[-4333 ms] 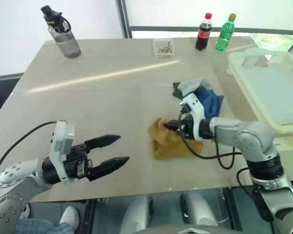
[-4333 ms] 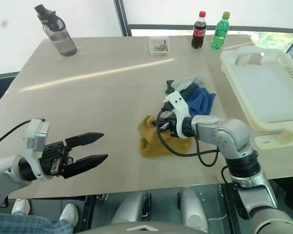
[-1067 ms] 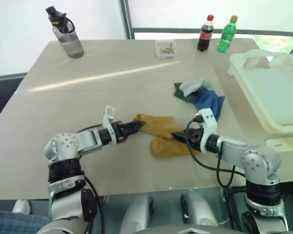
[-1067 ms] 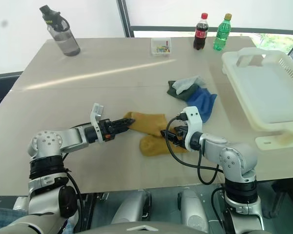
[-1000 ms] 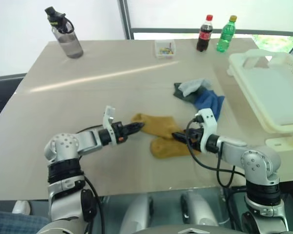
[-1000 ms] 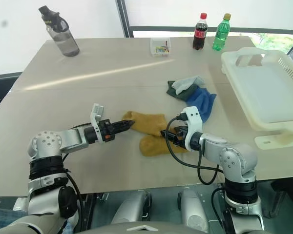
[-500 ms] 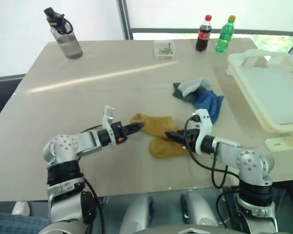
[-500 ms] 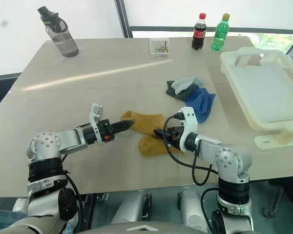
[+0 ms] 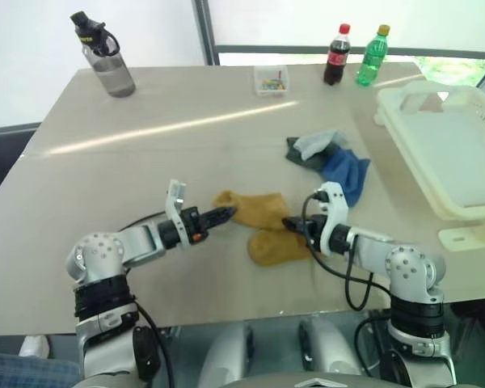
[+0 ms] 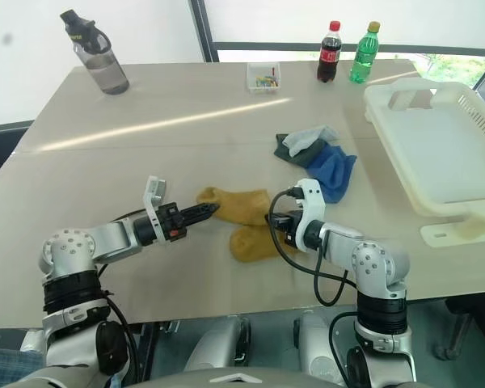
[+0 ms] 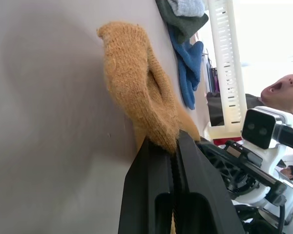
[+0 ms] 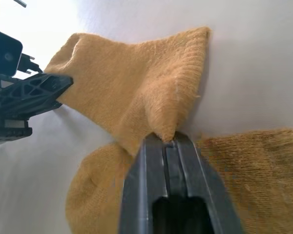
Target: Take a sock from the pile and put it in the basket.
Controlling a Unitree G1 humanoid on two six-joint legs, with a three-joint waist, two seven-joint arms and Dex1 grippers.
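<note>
Two mustard-yellow socks lie apart from the pile (image 9: 327, 158) of blue, dark green-grey and pale grey socks. The farther mustard sock (image 9: 255, 208) is stretched between both grippers. My left gripper (image 9: 229, 212) is shut on its left end; in the left wrist view the fingers (image 11: 185, 161) pinch the knit (image 11: 132, 83). My right gripper (image 9: 288, 224) is shut on its right edge, where the fabric (image 12: 132, 92) is pulled up into a peak. The other mustard sock (image 9: 275, 246) lies flat just in front. The cream-white basket (image 9: 461, 162) stands at the table's right side.
At the far edge stand a grey water bottle (image 9: 105, 56), a small clear box (image 9: 272, 79), a cola bottle (image 9: 335, 55) and a green bottle (image 9: 370, 55). The table's front edge runs just below both arms.
My right gripper, open a second ago beside the mustard sock, has shut on its right edge. The left gripper has kept its grip on the other end without moving.
</note>
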